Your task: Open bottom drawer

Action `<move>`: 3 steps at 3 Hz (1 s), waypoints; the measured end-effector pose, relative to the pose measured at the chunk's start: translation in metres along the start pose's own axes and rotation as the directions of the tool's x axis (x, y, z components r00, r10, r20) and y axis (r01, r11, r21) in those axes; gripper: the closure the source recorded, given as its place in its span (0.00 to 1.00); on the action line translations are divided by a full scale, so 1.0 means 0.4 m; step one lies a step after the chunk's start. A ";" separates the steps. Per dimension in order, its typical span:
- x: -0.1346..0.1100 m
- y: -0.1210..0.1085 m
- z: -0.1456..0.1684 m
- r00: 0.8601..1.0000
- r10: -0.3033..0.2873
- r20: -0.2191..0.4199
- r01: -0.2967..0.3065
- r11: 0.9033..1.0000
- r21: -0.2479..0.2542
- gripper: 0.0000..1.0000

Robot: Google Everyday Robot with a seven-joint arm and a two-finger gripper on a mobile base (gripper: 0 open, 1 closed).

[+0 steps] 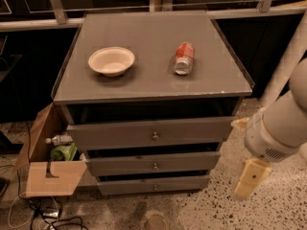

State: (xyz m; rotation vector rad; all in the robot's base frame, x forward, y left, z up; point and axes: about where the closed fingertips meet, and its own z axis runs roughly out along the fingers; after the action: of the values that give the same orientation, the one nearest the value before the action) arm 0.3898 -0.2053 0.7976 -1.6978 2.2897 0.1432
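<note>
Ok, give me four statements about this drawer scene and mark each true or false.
1. The can lies on its side on the cabinet. True.
2. The bowl sits right of the can. False: it is to the can's left in the picture.
3. The gripper is on the bottom drawer knob. False: it hangs low to the right of the cabinet, apart from the drawer.
4. A cardboard box stands on the floor left of the cabinet. True.
</note>
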 end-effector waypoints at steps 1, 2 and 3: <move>0.042 0.043 0.113 0.998 0.011 -0.061 -0.012 1.000 -0.016 0.00; 0.102 0.056 0.212 0.991 0.036 -0.129 -0.040 0.999 -0.030 0.00; 0.102 0.056 0.212 0.991 0.036 -0.129 -0.040 0.999 -0.030 0.00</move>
State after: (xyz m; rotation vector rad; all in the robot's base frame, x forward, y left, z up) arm 0.3720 -0.2152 0.7031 -1.7270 2.4256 0.0812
